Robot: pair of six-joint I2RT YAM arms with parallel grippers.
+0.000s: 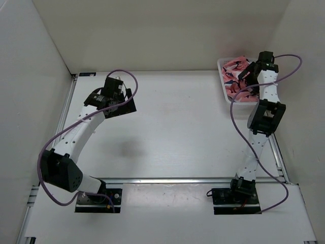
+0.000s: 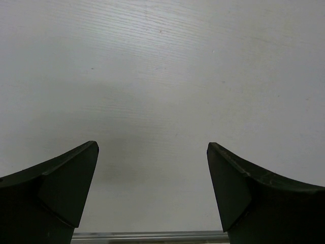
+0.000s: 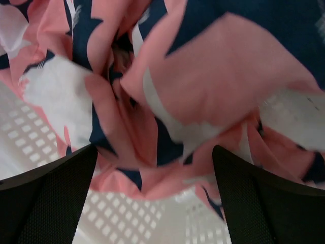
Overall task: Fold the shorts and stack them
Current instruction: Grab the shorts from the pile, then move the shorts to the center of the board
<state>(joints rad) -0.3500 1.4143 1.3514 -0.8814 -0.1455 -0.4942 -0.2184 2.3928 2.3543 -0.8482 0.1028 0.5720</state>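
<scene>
White table; basket walls hem shorts.

I see bright, even overhead light on white table; faint soft shadow centre-left of top frame. Right wrist view: shorts close, blurred; fingers near-black at lower corners.

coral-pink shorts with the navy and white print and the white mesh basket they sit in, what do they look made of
Coral-pink printed shorts: soft, matte cloth, probably light cotton or a synthetic; it bunches into loose folds.
White mesh basket: looks like rigid moulded plastic, smooth and faintly glossy, with a regular grid of small square holes.
</scene>
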